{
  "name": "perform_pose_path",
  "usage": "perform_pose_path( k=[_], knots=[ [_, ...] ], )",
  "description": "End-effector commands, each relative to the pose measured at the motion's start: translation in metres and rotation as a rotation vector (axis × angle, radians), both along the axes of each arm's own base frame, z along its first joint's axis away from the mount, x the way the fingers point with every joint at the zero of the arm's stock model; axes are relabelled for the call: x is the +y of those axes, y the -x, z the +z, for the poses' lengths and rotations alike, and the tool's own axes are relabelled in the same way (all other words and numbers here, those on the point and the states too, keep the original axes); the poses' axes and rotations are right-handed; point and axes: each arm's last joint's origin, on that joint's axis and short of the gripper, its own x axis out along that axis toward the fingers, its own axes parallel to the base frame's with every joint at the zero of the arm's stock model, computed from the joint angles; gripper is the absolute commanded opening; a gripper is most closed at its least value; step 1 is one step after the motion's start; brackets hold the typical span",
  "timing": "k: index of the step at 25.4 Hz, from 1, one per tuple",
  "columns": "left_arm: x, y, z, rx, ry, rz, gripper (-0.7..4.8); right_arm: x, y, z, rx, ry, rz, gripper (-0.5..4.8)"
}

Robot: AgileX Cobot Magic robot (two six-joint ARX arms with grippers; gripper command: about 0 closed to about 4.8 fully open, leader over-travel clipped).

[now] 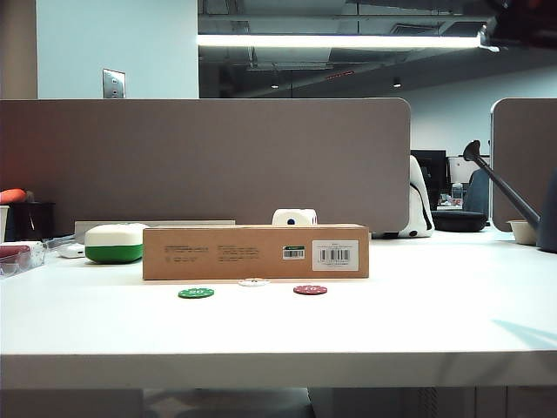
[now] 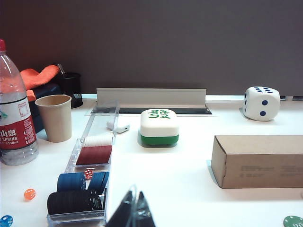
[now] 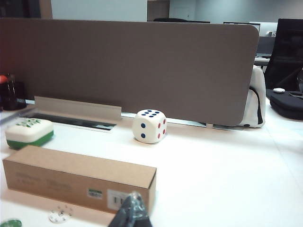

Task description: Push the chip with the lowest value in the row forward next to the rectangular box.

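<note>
White chip [image 1: 253,281] just beside the cardboard box [image 1: 256,252], ahead of the green chip [image 1: 196,293] and red chip [image 1: 310,289], our left gripper [image 2: 131,213] and right gripper [image 3: 131,212] raised well over the table [image 1: 278,326], both pressed together.

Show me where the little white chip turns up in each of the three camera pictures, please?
Exterior view: the white chip lies mid-table, just in front of the brown box, between the green and dark red chips.
Left wrist view: not in the picture; only the box's end shows.
Right wrist view: low in the picture, the white chip lies by the box's labelled face.
Shared landmark: the brown box.
</note>
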Motion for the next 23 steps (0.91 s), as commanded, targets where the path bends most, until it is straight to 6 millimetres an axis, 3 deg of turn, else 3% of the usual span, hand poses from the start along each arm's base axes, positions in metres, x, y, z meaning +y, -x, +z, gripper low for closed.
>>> perform_pose_path(
  k=[1,6,13,23],
  knots=[
    [0.0,0.0,0.002,-0.006,-0.003,-0.004,-0.05,-0.019,-0.006,-0.002,0.014,-0.001,0.034,-0.06],
    [0.0,0.0,0.002,-0.005,-0.003,-0.004,-0.05,-0.055,0.0,-0.015,0.015,-0.045,-0.036,-0.06],
    [0.0,0.0,0.001,-0.002,-0.003,-0.004,-0.05,-0.081,0.021,-0.037,-0.021,-0.077,-0.12,-0.06],
    [0.0,0.0,0.001,0.004,-0.002,-0.004,-0.05,-0.091,0.026,-0.051,0.067,-0.073,-0.18,-0.06]
  ],
)
